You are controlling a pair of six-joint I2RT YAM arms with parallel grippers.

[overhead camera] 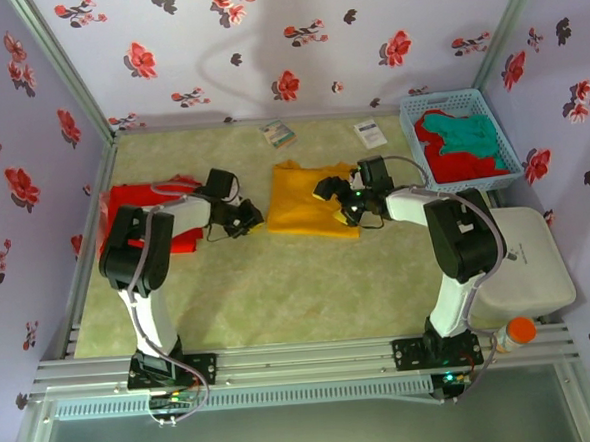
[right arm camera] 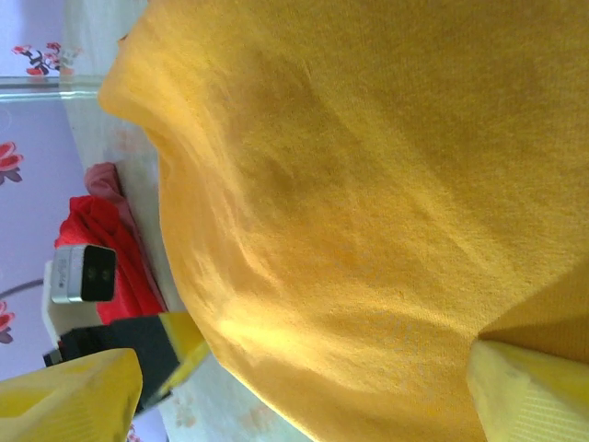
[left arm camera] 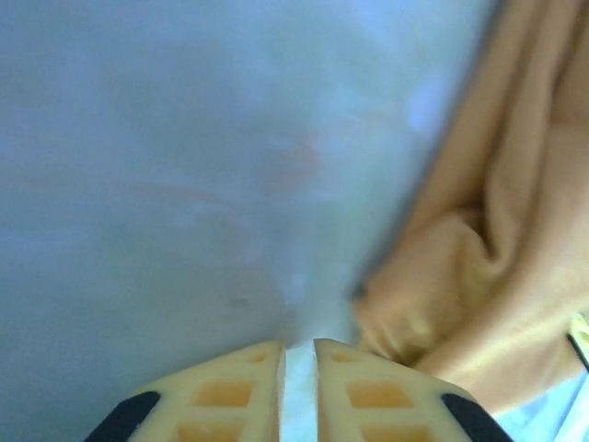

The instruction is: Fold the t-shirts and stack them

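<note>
yellow shirt (overhead camera: 299, 209) between two grippers
left gripper (left arm camera: 299, 346) clenched, empty, beside its edge; right gripper (right arm camera: 304, 373) released wide over it on the surface (overhead camera: 279, 282).

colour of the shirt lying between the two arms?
Mustard yellow shirt, best seen in the right wrist view.

- Your top external camera looks steeply down from the near side, taking in the whole tabletop (overhead camera: 279, 282).
- Both wrist cameras sit very close, each facing the mustard-yellow t-shirt (right arm camera: 368, 203) you also see from above.
</note>
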